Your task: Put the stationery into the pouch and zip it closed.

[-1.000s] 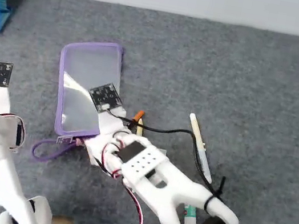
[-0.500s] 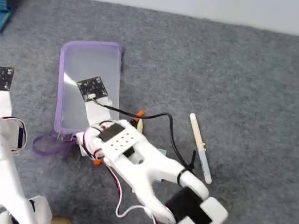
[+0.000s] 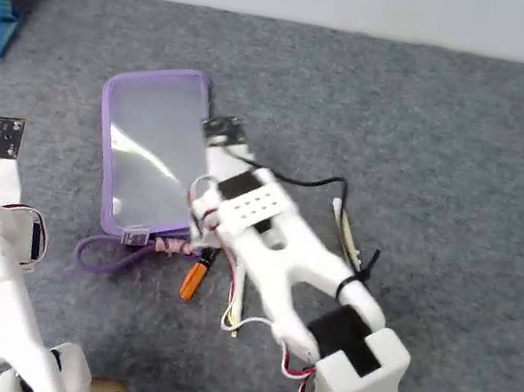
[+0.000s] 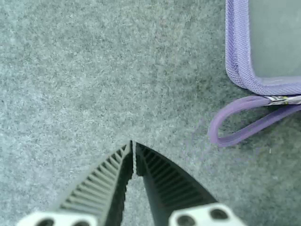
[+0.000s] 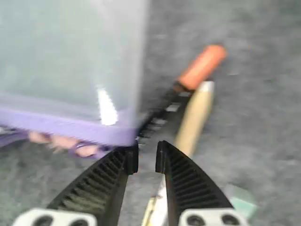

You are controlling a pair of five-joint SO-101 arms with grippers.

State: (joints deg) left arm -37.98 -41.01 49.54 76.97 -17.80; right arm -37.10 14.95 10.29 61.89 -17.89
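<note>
The right claw (image 5: 145, 157) hangs low over the carpet (image 4: 94, 70) with its 2 fingers parted by a narrow slit and nothing between them. Just ahead of 1 fingertip sits the purple-edged corner of the pouch (image 5: 70, 56), so close that contact cannot be judged, and its clear face stretches away beyond that finger. A pink tag (image 5: 59, 141) lies along the pouch's edge, a little to the outside of the same finger. Ahead of the other fingertip lies the pencil (image 5: 194, 117), pointing away from the claw, with the orange pen (image 5: 201, 67) just past its far end; both are on the carpet beside the pouch, not inside it. A pale green piece (image 5: 241, 200) rests on the outer side of that second finger, near its base. From above, a white pen (image 3: 342, 229) lies well apart from this claw, on the far side of the right arm from the pouch. The left claw (image 4: 133, 147) is clenched, its tips meeting on nothing, over bare carpet. The pouch's rounded corner and its purple strap (image 4: 235, 125) lie ahead of it and off to 1 side, clear of the fingers.
</note>
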